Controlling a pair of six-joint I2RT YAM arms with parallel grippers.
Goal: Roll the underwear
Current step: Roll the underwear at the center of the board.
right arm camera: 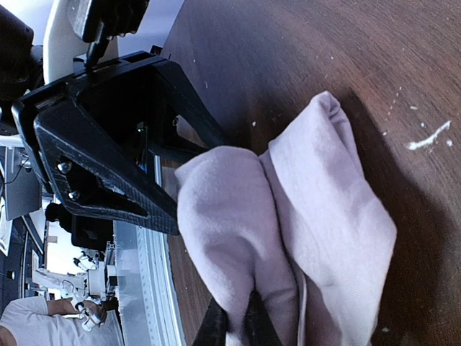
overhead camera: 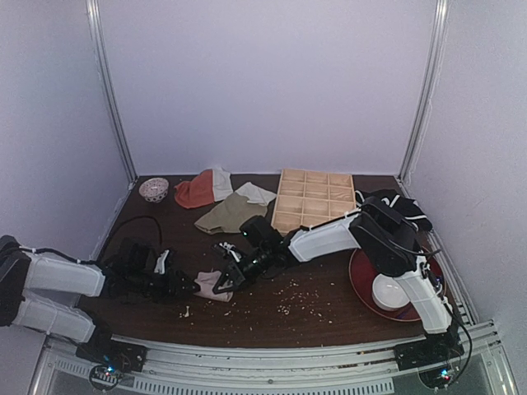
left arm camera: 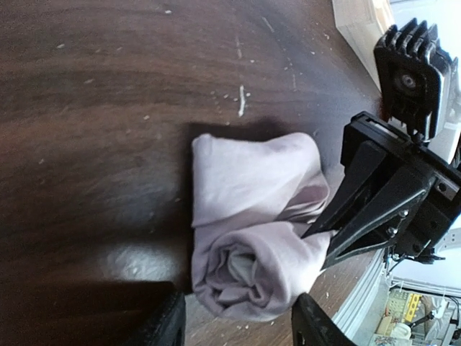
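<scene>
Seen from above, the underwear [overhead camera: 216, 288], rolled into a small pink bundle, lies on the dark table [overhead camera: 329, 317] toward eight o'clock, between the left gripper [overhead camera: 188, 286] and the right gripper [overhead camera: 226, 278]. A wooden tray [overhead camera: 313, 199] sits toward one o'clock. From the left wrist, we face the roll's spiral end. The left jaws stand wide apart on either side, gripping nothing, while the right jaws reach in from three o'clock, pinched on a fold. From the right wrist, those closed jaws bite the cloth at six o'clock.
</scene>
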